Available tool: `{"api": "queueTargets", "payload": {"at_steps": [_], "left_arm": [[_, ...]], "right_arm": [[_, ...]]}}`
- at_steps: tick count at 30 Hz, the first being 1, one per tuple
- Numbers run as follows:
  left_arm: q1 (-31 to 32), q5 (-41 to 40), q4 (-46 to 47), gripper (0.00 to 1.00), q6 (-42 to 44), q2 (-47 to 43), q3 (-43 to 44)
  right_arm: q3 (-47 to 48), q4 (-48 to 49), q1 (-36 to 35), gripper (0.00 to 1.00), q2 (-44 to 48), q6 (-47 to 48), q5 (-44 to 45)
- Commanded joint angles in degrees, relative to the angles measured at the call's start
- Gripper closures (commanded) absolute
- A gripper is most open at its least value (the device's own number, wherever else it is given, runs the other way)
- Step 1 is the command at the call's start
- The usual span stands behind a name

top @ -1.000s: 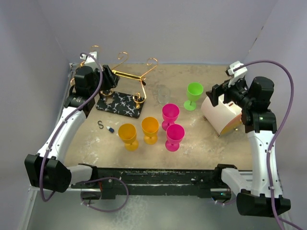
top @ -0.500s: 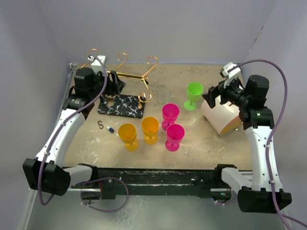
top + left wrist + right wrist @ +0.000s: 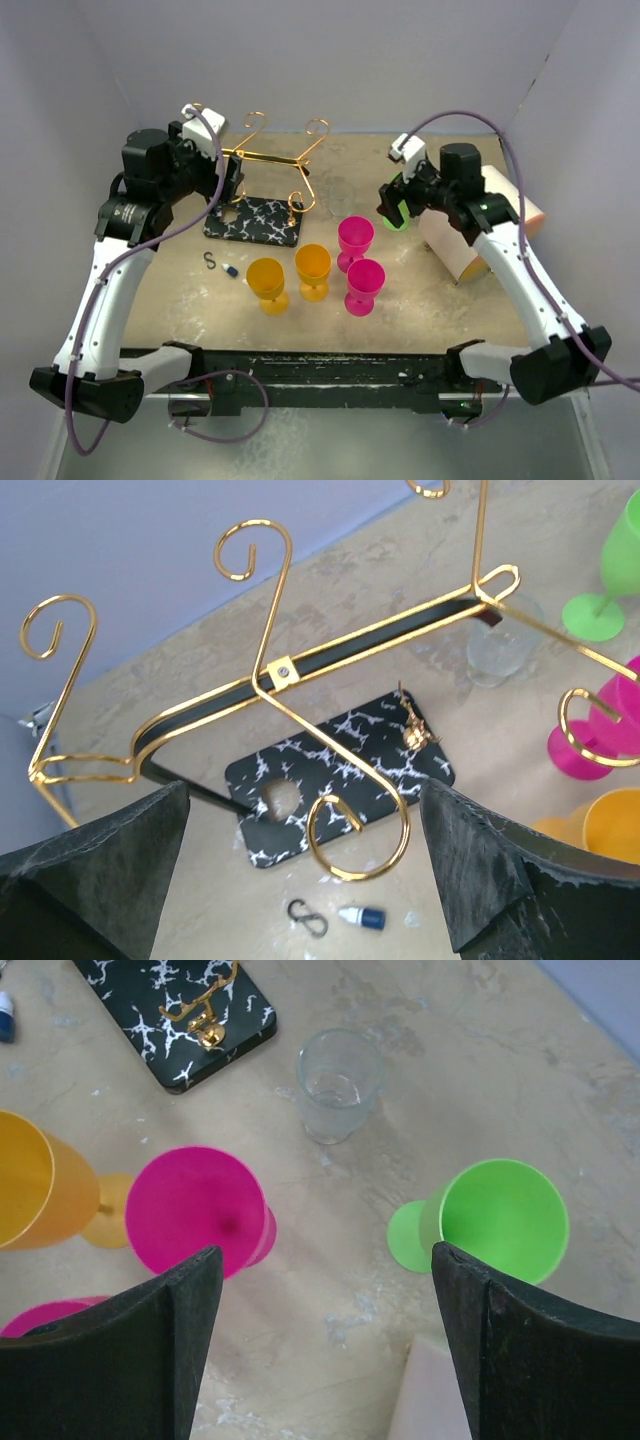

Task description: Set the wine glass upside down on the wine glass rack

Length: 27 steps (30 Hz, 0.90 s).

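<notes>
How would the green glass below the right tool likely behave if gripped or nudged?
The green glass looks like smooth plastic, so probably light and not fragile. It stands upright on a small round foot under a wider bowl, so a sideways nudge near the rim could tip it. On its side, it would likely roll.

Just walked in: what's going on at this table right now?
Neither arm holds anything. The left gripper is open close to the gold wine glass rack, which has no glass on it yet. The right gripper hangs open above the green glass and a pink glass; a clear glass stands near the rack's base.
</notes>
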<state>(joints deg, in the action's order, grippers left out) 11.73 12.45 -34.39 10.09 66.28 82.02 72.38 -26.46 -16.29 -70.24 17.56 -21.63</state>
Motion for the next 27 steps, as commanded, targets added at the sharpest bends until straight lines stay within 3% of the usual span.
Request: {"api": "queueTargets", "payload": {"at_steps": [1,15,25,27], "left_arm": [[0.2,-3.4,-4.1,0.01,7.8,-3.0,0.7],[-2.6,-2.8,-3.6,0.01,7.8,-5.3,-0.3],[-3.7,-5.7,-2.1,0.01,6.6,-5.1,-0.4],[-4.2,-7.8,-2.2,0.01,5.5,-4.3,-0.1]], "right_arm": [[4.6,-0.2,-4.7,0.17,-5.6,-3.0,7.6],[8.6,-8.4,-10.7,0.56,-18.2,-5.0,11.3],[12.1,-14.6,-10.9,0.96,-20.1,-3.0,10.5],[13.0,-15.5,-10.8,1.0,-18.8,-3.0,11.7]]}}
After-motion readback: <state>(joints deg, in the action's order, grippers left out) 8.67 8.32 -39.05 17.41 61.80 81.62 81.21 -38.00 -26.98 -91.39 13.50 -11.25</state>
